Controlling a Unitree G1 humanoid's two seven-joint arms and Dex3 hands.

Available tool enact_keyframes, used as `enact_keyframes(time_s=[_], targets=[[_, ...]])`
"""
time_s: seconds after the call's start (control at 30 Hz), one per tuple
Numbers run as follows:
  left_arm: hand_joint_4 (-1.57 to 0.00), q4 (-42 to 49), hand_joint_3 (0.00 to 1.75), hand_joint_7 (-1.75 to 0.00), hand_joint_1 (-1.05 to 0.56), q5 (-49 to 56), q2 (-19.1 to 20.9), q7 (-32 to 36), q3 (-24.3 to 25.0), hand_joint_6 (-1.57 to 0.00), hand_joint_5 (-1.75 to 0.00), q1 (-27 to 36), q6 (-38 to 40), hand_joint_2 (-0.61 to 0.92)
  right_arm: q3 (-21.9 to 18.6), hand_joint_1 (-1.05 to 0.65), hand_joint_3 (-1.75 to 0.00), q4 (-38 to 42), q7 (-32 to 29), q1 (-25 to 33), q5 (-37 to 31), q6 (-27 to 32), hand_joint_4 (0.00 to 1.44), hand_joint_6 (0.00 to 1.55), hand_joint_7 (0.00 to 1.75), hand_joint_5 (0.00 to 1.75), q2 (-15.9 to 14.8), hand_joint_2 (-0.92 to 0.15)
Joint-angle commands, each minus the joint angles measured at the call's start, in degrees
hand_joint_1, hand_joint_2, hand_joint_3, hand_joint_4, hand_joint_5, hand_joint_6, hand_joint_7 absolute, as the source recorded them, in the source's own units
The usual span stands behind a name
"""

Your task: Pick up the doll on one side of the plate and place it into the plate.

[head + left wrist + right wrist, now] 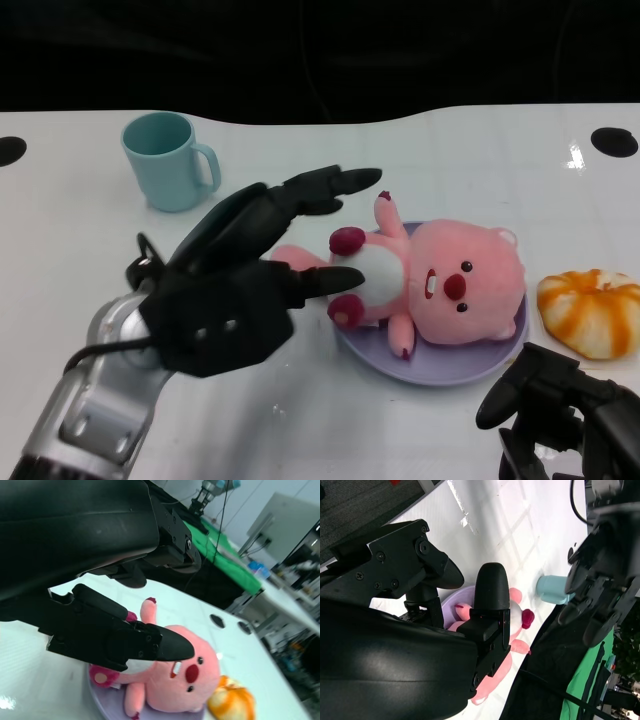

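Observation:
The pink plush doll (460,285) lies on its back across the lilac plate (440,370), head toward my right. My left hand (250,270) hovers just left of the doll, fingers spread wide and holding nothing. Its thumb tip sits close to the doll's white belly and its long fingers reach over the doll's raised arm. The left wrist view shows the thumb (125,640) above the doll (175,680) on the plate (107,702). My right hand (560,405) rests low at the near right, off the plate, holding nothing. The right wrist view shows the doll (517,612) beyond the fingers (490,590).
A light blue mug (168,160) stands at the back left. An orange-and-white striped round object (592,312) lies just right of the plate. Black round holes mark the white table near its far edge, at the left and right.

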Motion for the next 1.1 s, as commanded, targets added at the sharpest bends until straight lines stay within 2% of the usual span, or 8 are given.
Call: enact_keyframes(time_s=[0.03,0.2,0.27,0.33,0.37,0.5,0.73,1.1], targets=[[-0.43,-2.66,0.23,-0.23,-0.35,-4.14,0.37,-0.11,2.70,-0.62,-0.99,4.28,-2.52,0.92,-0.49,-0.03,-1.08,-0.55,0.12,-0.03,0.80,0.46,0.58,0.50,1.51,1.75,-0.32,-0.64],[-0.56,-5.26,0.23,-0.30,-0.29,-11.32,-0.72,-1.17,4.92,-0.73,-1.09,10.79,-4.59,0.92,-0.47,-0.03,-1.08,-0.61,0.34,0.08,0.88,0.30,0.58,0.50,1.52,1.75,-0.53,-0.64],[-0.63,-6.36,0.26,-0.36,-0.21,-14.55,-1.22,-2.05,5.59,-0.80,-1.13,12.77,-4.02,0.91,-0.43,-0.04,-1.08,-0.81,0.32,0.18,0.76,0.36,0.58,0.50,1.52,1.75,-0.59,-0.64],[-0.68,-8.20,0.58,-0.51,-0.17,-17.47,-1.85,-2.51,6.32,-0.79,-1.15,14.98,-1.95,0.76,-0.41,-0.04,-1.08,-0.93,0.32,0.28,0.75,0.32,0.58,0.50,1.52,1.75,-0.56,-0.64],[-0.73,-8.97,0.85,-0.60,-0.14,-18.55,-2.14,-2.62,6.62,-0.80,-1.17,15.80,-1.05,0.62,-0.40,-0.03,-1.09,-0.98,0.32,0.31,0.79,0.31,0.58,0.50,1.52,1.75,-0.53,-0.64],[-0.79,-14.74,1.26,-0.81,-0.09,-23.20,-3.22,-1.79,7.64,-0.84,-1.27,20.95,6.17,0.47,-0.15,-0.04,-1.09,-1.46,0.20,0.50,0.57,0.67,0.58,0.50,1.53,1.75,-0.51,-0.64],[-0.80,-26.41,1.37,-1.21,-0.07,-28.89,-3.74,-0.69,8.61,-0.80,-1.57,30.50,21.13,0.46,0.34,-0.06,-1.10,-2.65,0.09,0.98,0.22,1.24,0.58,0.49,1.53,1.75,-0.53,-0.64],[-0.84,-37.86,1.29,-1.51,-0.09,-37.89,-3.27,2.92,12.65,-0.77,-1.75,34.58,41.15,0.52,0.23,-0.04,-1.09,-3.15,0.20,1.16,0.70,1.27,0.57,0.48,1.54,1.75,-0.57,-0.65]])
